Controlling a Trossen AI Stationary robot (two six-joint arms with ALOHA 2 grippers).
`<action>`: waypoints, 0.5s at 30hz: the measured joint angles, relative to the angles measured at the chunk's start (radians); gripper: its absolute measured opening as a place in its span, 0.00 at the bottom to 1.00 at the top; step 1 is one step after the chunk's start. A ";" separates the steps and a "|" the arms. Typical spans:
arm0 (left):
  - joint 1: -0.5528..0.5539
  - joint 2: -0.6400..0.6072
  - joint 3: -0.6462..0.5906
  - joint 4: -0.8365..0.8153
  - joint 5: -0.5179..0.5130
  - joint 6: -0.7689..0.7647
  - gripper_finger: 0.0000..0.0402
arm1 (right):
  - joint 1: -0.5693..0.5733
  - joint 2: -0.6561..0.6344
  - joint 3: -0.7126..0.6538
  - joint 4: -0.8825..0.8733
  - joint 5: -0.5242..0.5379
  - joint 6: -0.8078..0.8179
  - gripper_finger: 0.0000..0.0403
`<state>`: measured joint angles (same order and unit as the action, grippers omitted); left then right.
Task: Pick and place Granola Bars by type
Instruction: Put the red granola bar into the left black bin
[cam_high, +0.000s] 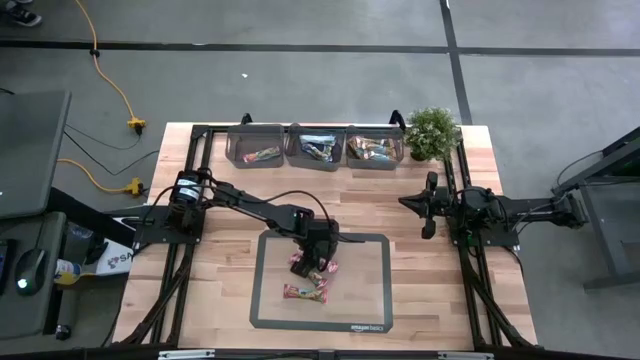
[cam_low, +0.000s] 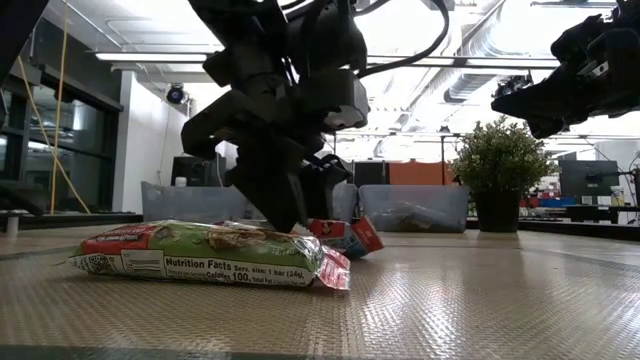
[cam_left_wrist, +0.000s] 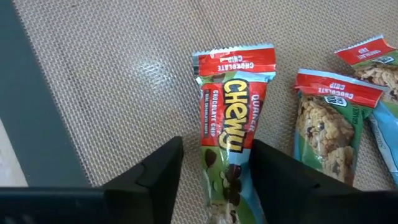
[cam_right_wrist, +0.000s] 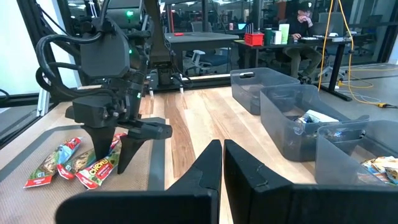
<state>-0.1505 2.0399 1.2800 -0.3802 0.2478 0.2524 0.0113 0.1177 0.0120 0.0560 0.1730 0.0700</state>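
Observation:
Three granola bars lie flat on the grey mat (cam_high: 370, 290). My left gripper (cam_left_wrist: 216, 144) is open and low over one of them, a red, green and blue "Chewy" bar (cam_left_wrist: 227, 134), with a finger on each side of the bar's near half. Two green-tan bars with red ends (cam_left_wrist: 326, 124) (cam_left_wrist: 373, 62) lie beside it. In the low view a green-tan bar (cam_low: 200, 255) lies in front of the gripper (cam_low: 290, 215). More bars sit in the three bins (cam_high: 316, 147). My right gripper (cam_right_wrist: 222, 155) waits shut, raised over the table's right side. My left gripper points down with its fingers across the "Chewy" bar, which lies flat on the mat. One finger (cam_left_wrist: 273, 174) stands at the wrapper's edge (cam_left_wrist: 252, 140), and I cannot tell whether it touches. The other finger (cam_left_wrist: 155, 177) is a little apart from the wrapper.
Three grey translucent bins (cam_high: 255, 147) (cam_high: 374, 147) stand in a row along the far edge, with a potted plant (cam_high: 432, 132) to their right. Black frame rails run along both table sides. A person sits at a desk in the room beyond (cam_right_wrist: 305, 25).

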 joint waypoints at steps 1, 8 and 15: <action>0.000 0.000 0.000 0.000 0.000 0.000 0.43 | 0.000 0.000 0.000 0.000 0.000 0.000 0.00; 0.000 0.000 -0.002 -0.001 0.032 -0.039 0.29 | 0.000 0.000 0.000 0.000 0.000 0.000 0.00; 0.001 -0.009 -0.004 0.026 0.051 -0.103 0.19 | 0.000 0.000 0.000 0.000 0.000 0.000 0.00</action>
<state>-0.1497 2.0304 1.2762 -0.3543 0.2987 0.1496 0.0112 0.1177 0.0120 0.0559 0.1730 0.0700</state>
